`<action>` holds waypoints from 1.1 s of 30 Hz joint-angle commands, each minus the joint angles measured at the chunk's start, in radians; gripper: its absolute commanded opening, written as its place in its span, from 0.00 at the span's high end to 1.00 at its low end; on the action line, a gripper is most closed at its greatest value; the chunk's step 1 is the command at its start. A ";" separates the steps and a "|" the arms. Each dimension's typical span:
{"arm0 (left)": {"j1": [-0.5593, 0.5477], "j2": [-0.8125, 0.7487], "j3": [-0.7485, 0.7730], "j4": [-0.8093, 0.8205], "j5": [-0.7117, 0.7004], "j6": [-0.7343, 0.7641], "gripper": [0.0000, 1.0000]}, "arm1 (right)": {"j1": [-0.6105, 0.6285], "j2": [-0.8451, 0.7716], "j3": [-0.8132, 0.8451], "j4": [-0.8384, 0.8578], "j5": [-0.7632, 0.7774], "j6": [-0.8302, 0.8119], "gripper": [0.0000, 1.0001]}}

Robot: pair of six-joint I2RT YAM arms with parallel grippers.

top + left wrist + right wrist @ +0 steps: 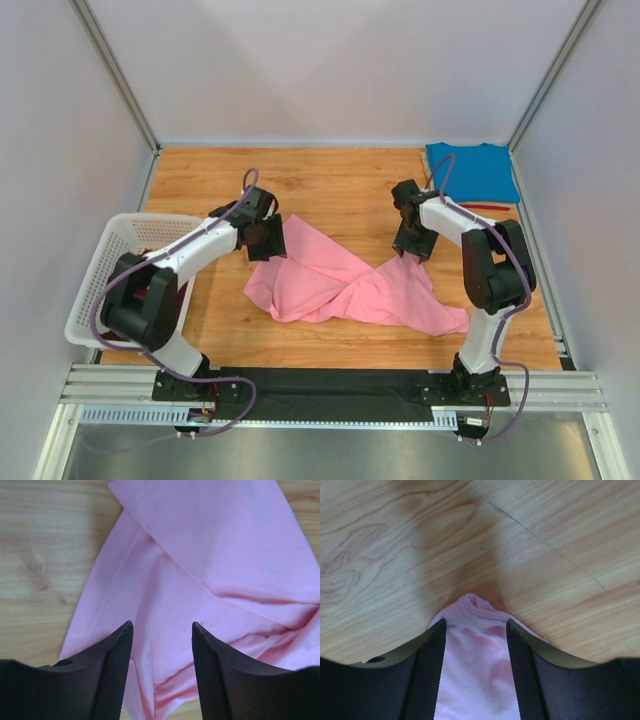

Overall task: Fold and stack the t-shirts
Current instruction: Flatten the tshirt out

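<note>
A black strip (330,380) runs along the near edge of the table (340,180), between the two arm bases. Just beyond it, in the middle of the wood, lies the pink shirt (340,285). It is unfolded and rumpled: two broad flaps cross each other in a loose X, one end trailing toward the near right and the other bunched at the near left.

On the left, a white basket (95,290) sits at the table's edge, and the left arm's elbow hangs over it.

The left gripper (162,625) hovers over the shirt's far-left flap. Its jaws are spread wide and pinch nothing. In the wrist view the cloth lies flat and creased below the gap, with bare wood to the left of it.

The right gripper (476,622) is at the shirt's far-right tip, where the cloth rises to a small peak. Its jaws also stand apart. A ribbed, rounded edge of the shirt pokes out between the fingers (427,670) and fills the gap between them. Wood grain lies beyond that edge. The frames do not make clear whether the pads press on the cloth.

The two grippers are well apart, one at each far corner of the pink shirt.

Farther back, in the far right corner, a blue shirt (472,170) lies folded flat against the wall. A thin red strip (492,206) shows along its near edge, and I cannot tell what it belongs to.
</note>
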 commanded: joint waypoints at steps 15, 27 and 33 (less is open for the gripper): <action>0.080 0.313 0.223 0.065 -0.106 0.006 0.42 | -0.002 -0.025 -0.086 0.163 0.037 -0.101 0.87; 0.102 0.410 0.295 0.117 -0.065 0.015 0.47 | -0.002 -0.061 -0.121 0.189 0.003 -0.118 0.94; 0.108 0.439 0.314 0.110 -0.042 0.006 0.85 | -0.001 -0.068 -0.126 0.195 -0.012 -0.130 0.94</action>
